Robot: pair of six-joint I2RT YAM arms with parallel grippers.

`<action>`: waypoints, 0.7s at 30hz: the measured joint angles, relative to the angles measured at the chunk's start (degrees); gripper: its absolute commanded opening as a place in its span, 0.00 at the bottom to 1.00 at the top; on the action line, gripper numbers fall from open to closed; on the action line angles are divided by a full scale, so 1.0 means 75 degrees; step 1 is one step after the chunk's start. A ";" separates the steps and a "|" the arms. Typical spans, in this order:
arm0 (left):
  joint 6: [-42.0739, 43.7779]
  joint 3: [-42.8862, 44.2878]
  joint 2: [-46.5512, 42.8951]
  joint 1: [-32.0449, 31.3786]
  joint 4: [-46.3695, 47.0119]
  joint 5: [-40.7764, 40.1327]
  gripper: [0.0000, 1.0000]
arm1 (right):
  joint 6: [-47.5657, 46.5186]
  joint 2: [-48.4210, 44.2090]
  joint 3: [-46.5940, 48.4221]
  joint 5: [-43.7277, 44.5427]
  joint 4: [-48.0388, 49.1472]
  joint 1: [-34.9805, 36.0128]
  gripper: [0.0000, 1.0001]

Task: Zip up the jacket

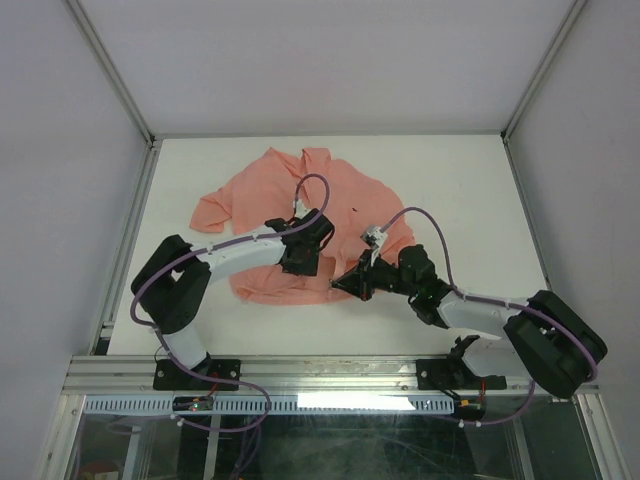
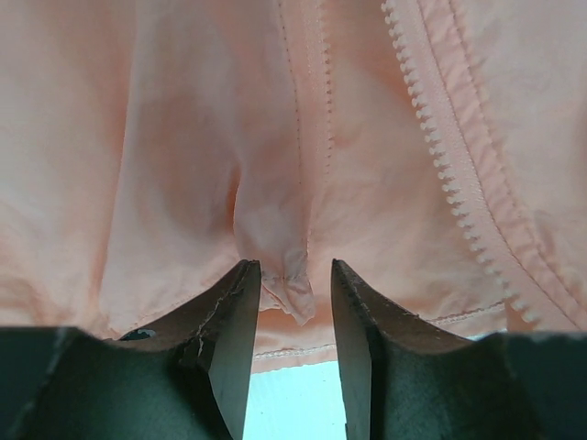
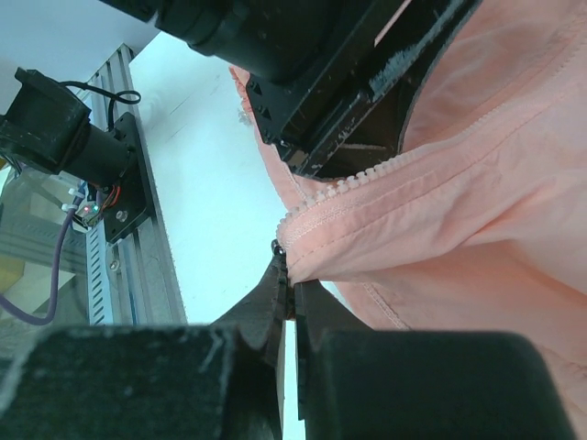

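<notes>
Salmon-pink cloth fills our left wrist view, where the left gripper [image 2: 293, 275] hangs over the lower front of the jacket [image 1: 300, 195]. Its jaws are narrowly parted around a small fold [image 2: 280, 261] of stitched cloth, which we cannot call pinched, and bare table [image 2: 293, 399] shows in the gap. Just right of that fold runs a row of zipper teeth [image 2: 440, 165], joined to nothing. The jacket lies wrinkled near the middle of the table, collar on the far side and hem toward the arm bases. Further right, the right gripper [image 1: 338, 287] is clamped tight on the bottom corner of a front edge, right where its teeth end. We judge the step in hand to be bringing the two zipper ends together at the hem. To do it well, we should close the left jaws firmly on the fold. We should then hold both edges taut and level, and bring them together slowly so the thin cloth neither bunches nor slips free
</notes>
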 measured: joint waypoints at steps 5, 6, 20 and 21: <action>0.0105 0.0312 0.0411 -0.0096 -0.0341 -0.0189 0.39 | 0.0003 -0.0093 -0.0064 0.0076 0.0052 0.0000 0.00; 0.0111 0.0361 0.0493 -0.0105 -0.0393 -0.0204 0.39 | 0.0006 -0.0093 -0.0076 0.0093 0.0067 0.0000 0.00; 0.0169 0.0294 0.0560 -0.0108 -0.0376 -0.0379 0.04 | 0.0058 -0.0093 -0.0096 0.0166 0.0114 0.0000 0.00; 0.0166 0.0213 0.0420 -0.0105 -0.0303 -0.0361 0.04 | 0.0058 -0.0093 -0.0096 0.0169 0.0111 0.0000 0.00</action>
